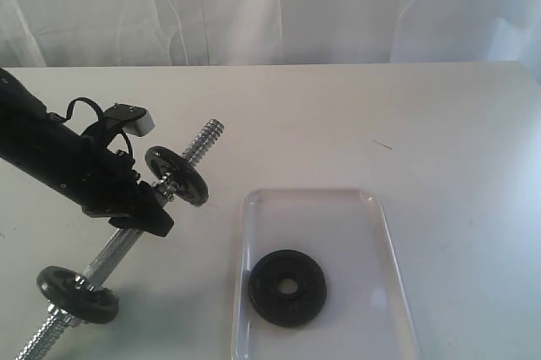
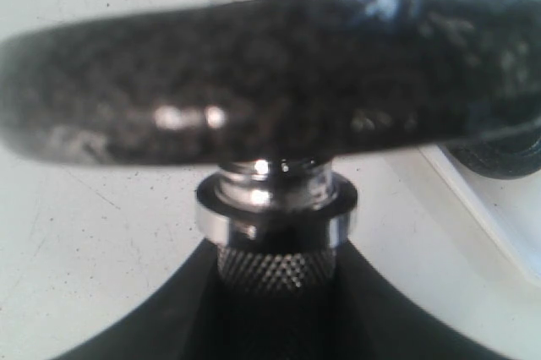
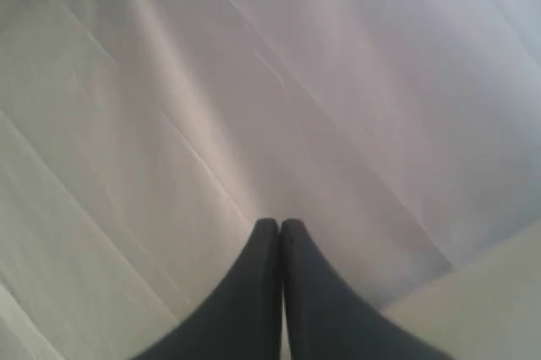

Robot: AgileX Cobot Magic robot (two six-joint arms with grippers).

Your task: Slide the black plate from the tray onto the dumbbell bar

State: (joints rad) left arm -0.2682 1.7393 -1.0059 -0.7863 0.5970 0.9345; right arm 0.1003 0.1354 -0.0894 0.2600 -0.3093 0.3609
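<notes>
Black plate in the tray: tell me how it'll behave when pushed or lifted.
The black plate looks thick and solid, so probably stiff and heavy for its size. Lying flat, it shouldn't roll. On the glossy tray it may slide when pushed.

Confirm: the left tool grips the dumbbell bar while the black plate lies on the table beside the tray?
No: the exterior view shows the black plate inside the tray, not beside it. The left tool does grip the dumbbell bar.

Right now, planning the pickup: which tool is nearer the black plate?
Left, likely. The left tool holds the dumbbell bar beside the tray with the black plate; the right tool, shut, is outside the overall view, facing a curtain.
</notes>
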